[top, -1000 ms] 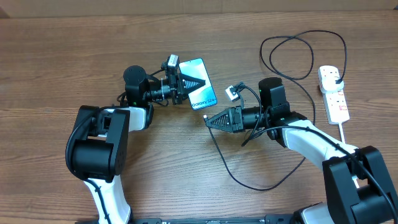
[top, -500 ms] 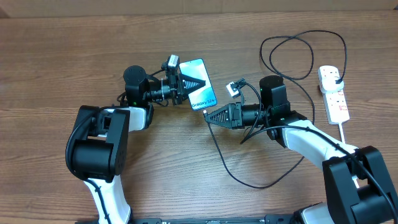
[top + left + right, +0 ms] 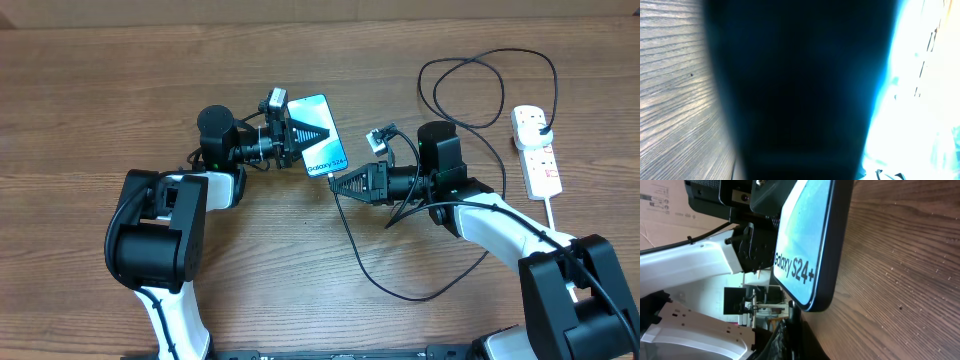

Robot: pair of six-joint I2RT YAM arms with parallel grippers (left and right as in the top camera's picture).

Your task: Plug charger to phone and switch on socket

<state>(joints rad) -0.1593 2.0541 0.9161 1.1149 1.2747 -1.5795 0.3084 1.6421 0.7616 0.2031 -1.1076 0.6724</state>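
Observation:
The phone (image 3: 320,147), its blue-teal screen reading "Galaxy S24+", is held in the air and my left gripper (image 3: 300,135) is shut on it. In the left wrist view the phone (image 3: 912,100) fills the frame as a dark mass with a bright teal edge, hiding the fingers. My right gripper (image 3: 335,186) is shut on the charger's connector tip (image 3: 792,312), which meets the phone's lower short end (image 3: 812,302). The black charger cable (image 3: 400,292) loops over the table to its plug (image 3: 537,122) in the white socket (image 3: 540,160) at the far right.
The charger cable makes a wide loop (image 3: 470,75) at the back right and another in front of my right arm. The socket's thick white cord (image 3: 556,215) runs toward the front right. The table's far edge (image 3: 100,27) is near the top.
My right gripper has moved toward the back with the connector, from a short gap away to the phone's lower end. The left gripper and phone have stayed still.

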